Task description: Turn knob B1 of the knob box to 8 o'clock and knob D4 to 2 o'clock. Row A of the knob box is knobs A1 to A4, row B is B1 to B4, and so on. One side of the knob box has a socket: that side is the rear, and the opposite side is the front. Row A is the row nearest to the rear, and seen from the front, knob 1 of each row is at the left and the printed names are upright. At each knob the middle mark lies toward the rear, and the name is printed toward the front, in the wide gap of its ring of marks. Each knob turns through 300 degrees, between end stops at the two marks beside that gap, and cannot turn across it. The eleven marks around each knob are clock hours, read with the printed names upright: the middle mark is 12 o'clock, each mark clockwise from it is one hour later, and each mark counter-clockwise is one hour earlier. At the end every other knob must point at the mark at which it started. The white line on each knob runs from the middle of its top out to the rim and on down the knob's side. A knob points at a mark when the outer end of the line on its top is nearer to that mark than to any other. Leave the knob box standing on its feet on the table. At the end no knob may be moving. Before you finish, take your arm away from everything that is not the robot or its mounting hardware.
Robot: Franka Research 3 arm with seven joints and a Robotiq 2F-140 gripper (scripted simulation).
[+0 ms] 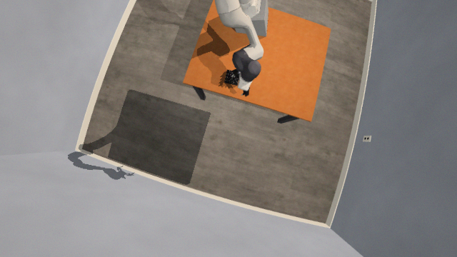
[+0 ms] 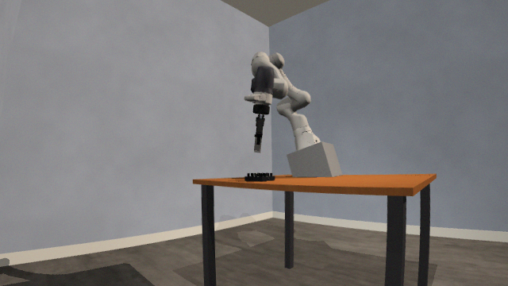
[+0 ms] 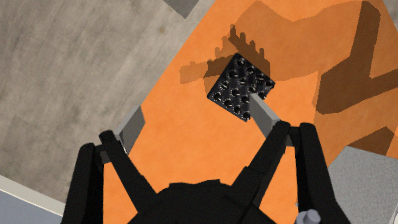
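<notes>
The black knob box [image 1: 231,77] [image 2: 259,176] [image 3: 240,86] stands on its feet on the orange table [image 1: 293,71] [image 2: 337,184] [image 3: 190,145], near one table edge. Its knobs show as small dark studs. Their white lines and printed names are too small to read in any view. My gripper [image 2: 258,148] [image 3: 195,108] is open and empty. It hangs well above the table, pointing down, a little to one side of the box. In the wrist view one grey fingertip overlaps the box's near corner.
The grey robot base block [image 2: 315,160] [image 3: 365,175] stands on the table behind the box. The table edge runs close past the box, with the wooden floor [image 3: 60,75] below it. Arm shadows fall across the table around the box.
</notes>
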